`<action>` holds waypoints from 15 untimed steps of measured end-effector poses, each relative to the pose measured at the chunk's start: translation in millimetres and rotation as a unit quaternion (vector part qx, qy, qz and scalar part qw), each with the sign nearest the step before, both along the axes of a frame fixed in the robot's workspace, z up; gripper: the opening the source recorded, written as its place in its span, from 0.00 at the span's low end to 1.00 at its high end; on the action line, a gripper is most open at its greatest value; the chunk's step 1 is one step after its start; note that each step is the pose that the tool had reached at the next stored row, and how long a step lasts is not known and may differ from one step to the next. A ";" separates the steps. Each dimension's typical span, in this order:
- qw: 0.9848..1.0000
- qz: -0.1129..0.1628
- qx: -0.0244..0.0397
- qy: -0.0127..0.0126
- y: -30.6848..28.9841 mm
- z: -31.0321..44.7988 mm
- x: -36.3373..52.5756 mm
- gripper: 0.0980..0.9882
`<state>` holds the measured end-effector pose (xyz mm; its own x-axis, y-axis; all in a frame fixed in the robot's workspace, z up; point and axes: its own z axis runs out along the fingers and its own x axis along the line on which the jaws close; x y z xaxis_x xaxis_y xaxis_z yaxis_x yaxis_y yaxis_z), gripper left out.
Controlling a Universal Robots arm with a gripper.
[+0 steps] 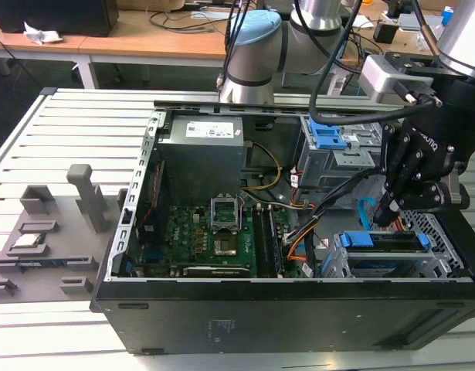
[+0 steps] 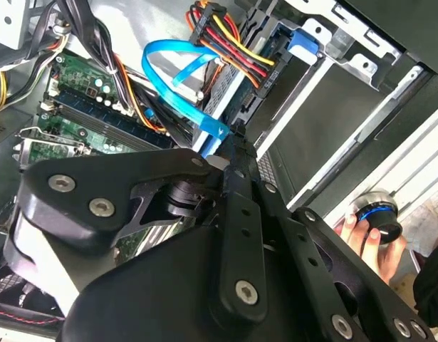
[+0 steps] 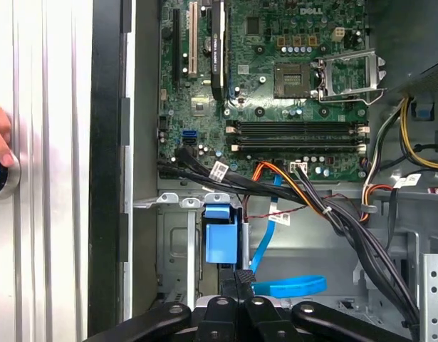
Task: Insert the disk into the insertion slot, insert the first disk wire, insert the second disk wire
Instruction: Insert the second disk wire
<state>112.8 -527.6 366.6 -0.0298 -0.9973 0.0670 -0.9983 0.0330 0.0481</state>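
The hand [image 3: 239, 279] pinches the second disk wire [image 3: 290, 286] at its plug end.

Surface [image 1: 75, 127]: pale grey slatted metal top with long parallel grooves, seen in the exterior view and as a strip in the first wrist view [image 3: 55, 142].

Items lying directly on it:
- Open black computer case [image 1: 283, 317], laid on its side, interior facing up, toward the exterior view's right.
- Grey moulded fixture tray [image 1: 44, 247], toward the exterior view's left, just beside the case, bearing upright grey posts and a small square chip.
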 end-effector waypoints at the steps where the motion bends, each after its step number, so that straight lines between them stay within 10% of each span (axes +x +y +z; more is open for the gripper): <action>1: 1.000 0.000 0.000 0.000 -0.9 -1.5 0.7 0.00; 15: 1.000 -0.007 -0.001 0.000 -8.3 -14.0 10.7 0.00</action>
